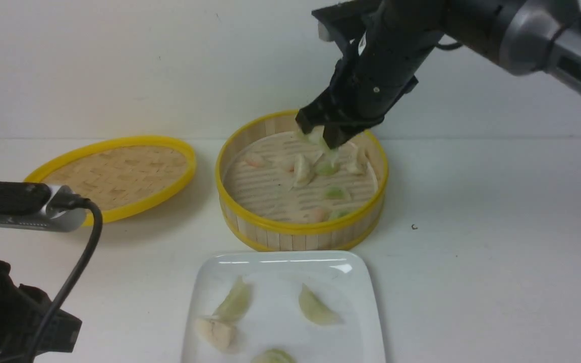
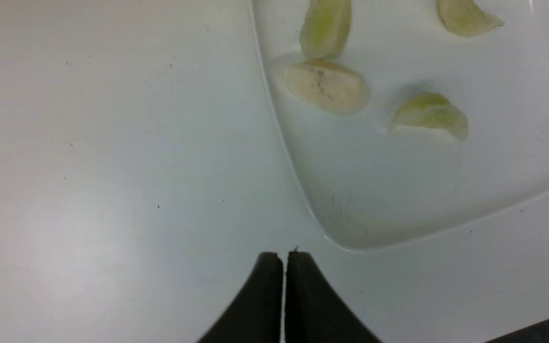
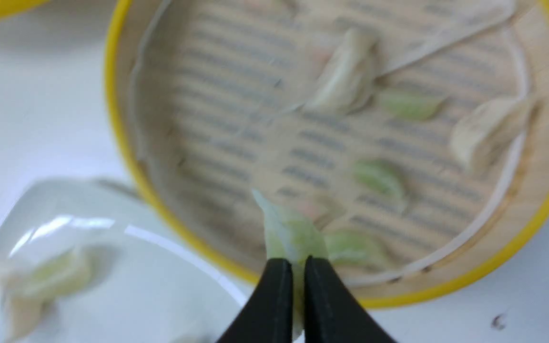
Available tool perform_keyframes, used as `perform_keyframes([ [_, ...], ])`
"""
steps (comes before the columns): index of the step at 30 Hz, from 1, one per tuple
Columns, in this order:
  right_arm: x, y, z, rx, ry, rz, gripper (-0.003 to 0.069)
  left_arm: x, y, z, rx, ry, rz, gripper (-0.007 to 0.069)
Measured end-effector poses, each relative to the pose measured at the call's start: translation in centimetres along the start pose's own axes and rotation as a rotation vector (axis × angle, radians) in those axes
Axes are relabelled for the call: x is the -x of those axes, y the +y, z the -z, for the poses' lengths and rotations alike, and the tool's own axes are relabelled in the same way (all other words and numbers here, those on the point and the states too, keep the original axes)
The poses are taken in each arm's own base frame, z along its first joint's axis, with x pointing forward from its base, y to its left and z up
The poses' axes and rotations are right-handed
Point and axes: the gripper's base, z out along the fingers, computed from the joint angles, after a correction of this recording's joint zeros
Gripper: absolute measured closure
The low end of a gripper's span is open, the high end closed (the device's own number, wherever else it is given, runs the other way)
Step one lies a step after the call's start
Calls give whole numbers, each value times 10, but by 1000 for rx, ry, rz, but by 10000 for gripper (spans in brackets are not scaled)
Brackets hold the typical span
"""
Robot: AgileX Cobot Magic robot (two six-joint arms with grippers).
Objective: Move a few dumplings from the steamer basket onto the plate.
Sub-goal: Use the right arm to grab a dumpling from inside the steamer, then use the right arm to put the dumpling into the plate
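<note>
The steamer basket point(image 1: 250, 222) stands mid-table with several dumplings on its slatted floor, among them pale green ones point(image 1: 335, 192). My right gripper point(image 1: 321, 133) is shut on a pale green dumpling point(image 3: 289, 233) and holds it above the basket's far side. The white square plate point(image 1: 351, 322) lies in front of the basket and carries three pale green dumplings point(image 1: 315, 307) and a whitish one point(image 1: 217, 333). My left gripper point(image 2: 284, 259) is shut and empty above the bare table, just off the plate's corner point(image 2: 350, 238).
The shallow woven lid point(image 1: 119, 174) with a yellow rim lies to the left of the basket. The left arm and its cable point(image 1: 68, 282) fill the near left corner. White and pinkish dumplings point(image 1: 301, 169) also lie in the basket. A wall stands behind.
</note>
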Motion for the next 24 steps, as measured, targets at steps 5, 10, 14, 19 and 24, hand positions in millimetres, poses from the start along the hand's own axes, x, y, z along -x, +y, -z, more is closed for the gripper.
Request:
perform_keyframes([
  [5,-41,35,-33,109,181,51,653,0,0,0,0,0,0,631],
  [10,-66,67,-61,181,298,108,645,0,0,0,0,0,0,631],
  [14,-71,82,-79,188,321,143,578,0,0,0,0,-1,0,631],
  [19,-69,86,-94,171,309,162,337,0,0,0,0,-1,0,631],
  [24,-14,65,-57,15,67,155,144,0,0,0,0,-1,0,631],
])
